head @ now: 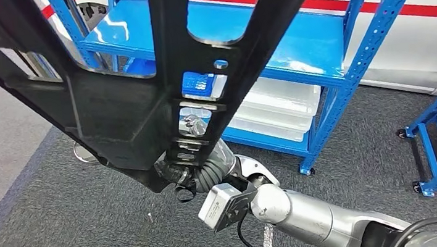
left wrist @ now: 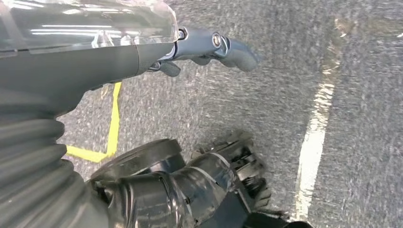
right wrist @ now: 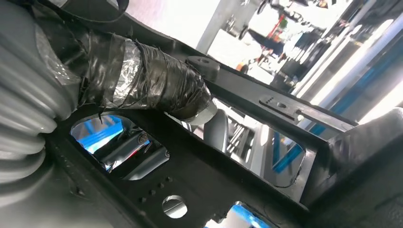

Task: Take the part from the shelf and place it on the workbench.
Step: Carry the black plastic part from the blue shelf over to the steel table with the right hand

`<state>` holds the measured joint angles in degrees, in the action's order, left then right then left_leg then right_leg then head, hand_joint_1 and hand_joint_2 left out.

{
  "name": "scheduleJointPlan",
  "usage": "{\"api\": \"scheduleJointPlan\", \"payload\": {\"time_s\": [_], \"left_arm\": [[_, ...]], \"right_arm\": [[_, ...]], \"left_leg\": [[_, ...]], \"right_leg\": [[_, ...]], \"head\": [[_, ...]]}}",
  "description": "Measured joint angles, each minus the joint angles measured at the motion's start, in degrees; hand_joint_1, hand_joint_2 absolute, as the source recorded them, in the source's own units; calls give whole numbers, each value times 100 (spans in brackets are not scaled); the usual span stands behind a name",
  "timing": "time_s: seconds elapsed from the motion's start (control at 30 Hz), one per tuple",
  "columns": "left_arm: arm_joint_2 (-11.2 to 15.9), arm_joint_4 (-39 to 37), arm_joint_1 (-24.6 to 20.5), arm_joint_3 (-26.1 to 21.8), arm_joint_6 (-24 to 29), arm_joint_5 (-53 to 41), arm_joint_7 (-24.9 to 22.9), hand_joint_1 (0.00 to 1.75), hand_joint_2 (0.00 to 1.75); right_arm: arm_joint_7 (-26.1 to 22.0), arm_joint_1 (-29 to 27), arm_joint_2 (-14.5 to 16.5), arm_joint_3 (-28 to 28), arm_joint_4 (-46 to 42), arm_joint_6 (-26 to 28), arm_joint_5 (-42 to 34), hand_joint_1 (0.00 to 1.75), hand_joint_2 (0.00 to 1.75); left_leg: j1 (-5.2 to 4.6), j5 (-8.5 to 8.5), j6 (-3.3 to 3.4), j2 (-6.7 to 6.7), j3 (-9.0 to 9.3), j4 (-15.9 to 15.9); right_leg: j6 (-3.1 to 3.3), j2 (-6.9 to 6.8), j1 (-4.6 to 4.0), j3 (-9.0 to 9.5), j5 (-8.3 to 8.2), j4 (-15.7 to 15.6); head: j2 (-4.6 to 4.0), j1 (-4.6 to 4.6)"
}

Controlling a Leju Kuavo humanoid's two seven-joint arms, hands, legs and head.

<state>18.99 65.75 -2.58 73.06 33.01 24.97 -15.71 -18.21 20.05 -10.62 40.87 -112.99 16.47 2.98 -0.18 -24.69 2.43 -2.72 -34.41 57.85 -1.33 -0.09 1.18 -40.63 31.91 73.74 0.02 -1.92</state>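
Part (head: 120, 103), a large black frame with cut-out windows and small drilled holes, is up in the air in front of the robot, tilted and close to the head camera so that it covers much of that view. The right hand (head: 181, 171) grips it from below at its lower end, the tape-wrapped fingers (right wrist: 157, 85) curled over one of the black bars beside an oval opening, as the right wrist view shows from close behind. The silver right arm (head: 300, 210) reaches up to it from the lower right. Behind the part stands the blue shelf (head: 319, 50), with pale plastic bins (head: 277, 113) on its lower level, well clear of the held frame. The left hand (left wrist: 209, 47) hangs over the grey carpeted floor (left wrist: 266, 95), holding nothing, its fingers extended and apart above a yellow line (left wrist: 114, 123) and a worn white stripe (left wrist: 313, 128).
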Motion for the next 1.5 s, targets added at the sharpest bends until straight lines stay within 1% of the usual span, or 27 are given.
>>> {"api": "scheduleJointPlan", "payload": {"time_s": [0.03,0.1,0.17,0.23,0.3,0.37,0.43,0.47,0.5,0.53,0.6,0.67,0.73,0.8,0.83,0.9,0.93,0.97,1.03,1.1,1.17,1.2,1.27,1.33,1.4,1.47,1.5], "left_arm": [[0,-10,6,-2,-4,1,1,0,175],[0,-29,7,-4,-14,4,4,0,175],[0,-46,5,-5,-17,18,10,0,175],[1,-65,26,-8,-13,59,19,0,175],[-9,-79,46,-22,-2,121,48,0,175],[-25,-89,41,-66,5,175,85,0,175],[-60,-114,35,-104,-5,180,113,0,175],[-94,-133,37,-110,-10,152,127,0,175],[-138,-155,37,-111,-8,109,140,0,175],[-188,-174,35,-111,1,59,149,0,175],[-295,-210,10,-111,29,-39,153,0,175],[-409,-243,-28,-110,41,-107,144,0,175],[-501,-276,-43,-107,30,-133,129,0,175],[-570,-310,-46,-102,-9,-154,110,0,175],[-592,-330,-59,-101,-33,-177,98,0,175],[-619,-368,-95,-94,-87,-259,71,0,175],[-627,-383,-110,-84,-114,-311,51,0,175],[-635,-393,-119,-70,-140,-367,24,0,175],[-642,-411,-126,-37,-192,-474,-42,0,175],[-649,-420,-133,-18,-235,-568,-104,0,175],[-654,-423,-156,3,-268,-646,-148,0,175],[-654,-425,-166,18,-296,-691,-169,0,175],[-650,-428,-170,43,-386,-812,-226,0,175],[-645,-430,-191,50,-489,-952,-291,0,175],[-646,-430,-238,52,-578,-1073,-334,0,175],[-654,-431,-264,52,-653,-1160,-369,0,175],[-657,-431,-265,52,-685,-1195,-386,0,175]], "right_arm": [[-3,2,0,0,2,-4,-4,175,175],[-23,9,3,0,3,-26,-33,175,175],[-55,13,13,0,5,-53,-76,175,175],[-102,33,40,0,15,-65,-106,175,175],[-167,64,91,0,41,-66,-145,175,175],[-225,75,134,0,69,-52,-180,175,175],[-257,70,153,0,101,-9,-193,175,175],[-267,66,160,0,118,28,-208,175,175],[-279,64,166,1,133,73,-237,175,175],[-290,63,169,1,142,121,-267,175,175],[-304,61,171,0,145,226,-305,175,175],[-297,51,172,-1,144,328,-290,175,175],[-270,38,173,-1,139,395,-268,175,175],[-231,24,170,-2,125,465,-229,175,175],[-210,10,169,-3,109,514,-200,175,175],[-173,-53,161,-8,70,612,-141,175,175],[-150,-100,152,-12,48,656,-112,175,175],[-123,-148,140,-18,25,694,-84,175,175],[-68,-212,116,-38,-31,759,-14,175,175],[-21,-244,98,-64,-90,801,38,175,175],[7,-293,86,-84,-149,834,63,175,175],[17,-321,77,-90,-171,853,75,175,175],[39,-356,67,-98,-215,885,122,175,175],[72,-370,63,-99,-263,899,195,175,175],[112,-395,58,-101,-319,911,258,175,175],[148,-424,52,-101,-351,923,304,175,175],[162,-439,51,-101,-363,930,323,175,175]], "left_leg": [[10,-17,-16,-78,-4,34],[17,-68,-71,-217,-63,147],[28,-79,-136,-333,-152,215],[52,-61,-191,-414,-200,211],[42,-158,-252,-221,-292,375],[41,-423,-313,86,-552,903],[63,-647,-345,195,-872,1519],[68,-632,-345,212,-928,1617],[70,-526,-334,228,-888,1530],[66,-345,-311,259,-742,1246],[11,-70,-235,466,-360,511],[-62,-19,-155,601,-176,153],[-81,-10,-93,509,-144,95],[-48,31,-37,407,-58,-16],[-28,51,-6,358,-14,-66],[-11,58,37,251,3,-83],[-13,53,50,187,0,-73],[-12,43,53,114,-1,-58],[2,5,36,-37,-3,8],[15,-71,-22,-173,-43,136],[16,-123,-87,-292,-131,253],[18,-125,-115,-348,-168,274],[34,-125,-152,-412,-213,289],[26,-253,-205,-206,-330,517],[35,-536,-272,107,-635,1133],[58,-695,-300,217,-943,1685],[61,-634,-294,232,-972,1712]], "right_leg": [[-5,48,14,152,-221,-346],[-10,289,60,454,-484,-1018],[7,431,66,544,-476,-1227],[63,325,57,555,-486,-1253],[127,198,75,587,-499,-1292],[167,63,67,611,-495,-1314],[186,-87,46,613,-483,-1314],[191,-160,38,615,-476,-1313],[193,-230,32,621,-467,-1313],[191,-289,26,633,-458,-1314],[173,-395,8,669,-438,-1330],[128,-490,-10,701,-432,-1365],[67,-578,-25,750,-429,-1414],[14,-445,-19,764,-347,-1338],[-2,-310,-15,684,-235,-1144],[-12,-78,-6,342,63,-476],[-19,-38,-9,156,169,-147],[-30,-23,-7,42,170,24],[-54,4,13,107,-129,-240],[-78,205,64,387,-441,-905],[-53,410,92,522,-483,-1203],[-20,433,83,525,-459,-1201],[60,310,84,540,-461,-1205],[126,177,104,576,-455,-1225],[167,36,89,601,-433,-1231],[185,-107,68,613,-409,-1230],[187,-170,58,625,-394,-1230]], "head": [[0,0],[-1,3],[-1,4],[0,2],[0,15],[0,29],[0,30],[0,30],[0,31],[0,31],[0,30],[0,28],[0,26],[-1,20],[-1,15],[-1,9],[-1,7],[-1,6],[-1,5],[-1,5],[-1,9],[-1,9],[0,9],[0,22],[0,36],[0,35],[0,35]]}}
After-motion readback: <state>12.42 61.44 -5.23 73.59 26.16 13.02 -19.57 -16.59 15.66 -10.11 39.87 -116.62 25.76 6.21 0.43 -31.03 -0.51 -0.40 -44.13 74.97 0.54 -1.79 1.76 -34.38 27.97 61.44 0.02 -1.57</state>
